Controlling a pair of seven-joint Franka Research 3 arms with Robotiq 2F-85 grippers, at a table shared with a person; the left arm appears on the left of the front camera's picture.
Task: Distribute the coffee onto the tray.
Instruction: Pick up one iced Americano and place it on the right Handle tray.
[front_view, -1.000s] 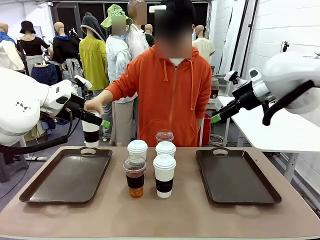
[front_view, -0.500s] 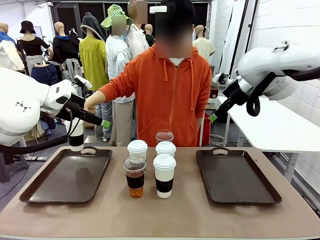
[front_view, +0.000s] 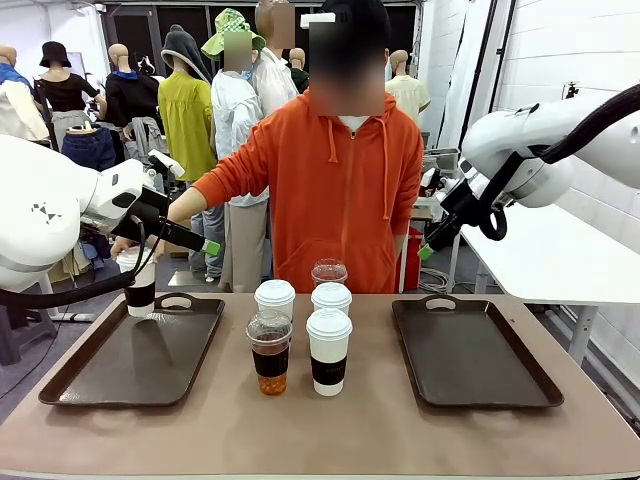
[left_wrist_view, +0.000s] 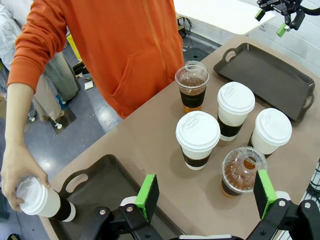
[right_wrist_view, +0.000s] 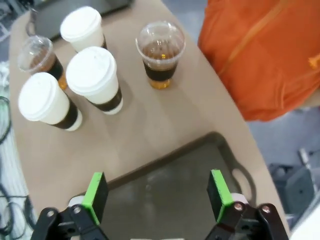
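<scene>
A person's hand (left_wrist_view: 17, 175) grips one white, black-sleeved cup (left_wrist_view: 42, 200) by its lid at the far left corner of the left tray (left_wrist_view: 100, 175); whether it touches the tray is unclear. The left claw (left_wrist_view: 205, 192) hangs above that tray's far edge, jaws apart and empty. Just right of the tray, on the tabletop (front_view: 200, 430), stand three white cups (front_view: 329, 350) and two clear cups (front_view: 270, 350). Well to the tray's right, the right claw (right_wrist_view: 158, 192) hangs open over the other tray (right_wrist_view: 165, 170).

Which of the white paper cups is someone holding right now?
The white lidded paper cup in the person's hand, at the far corner of the left brown tray; the other three stand untouched mid-table.
</scene>
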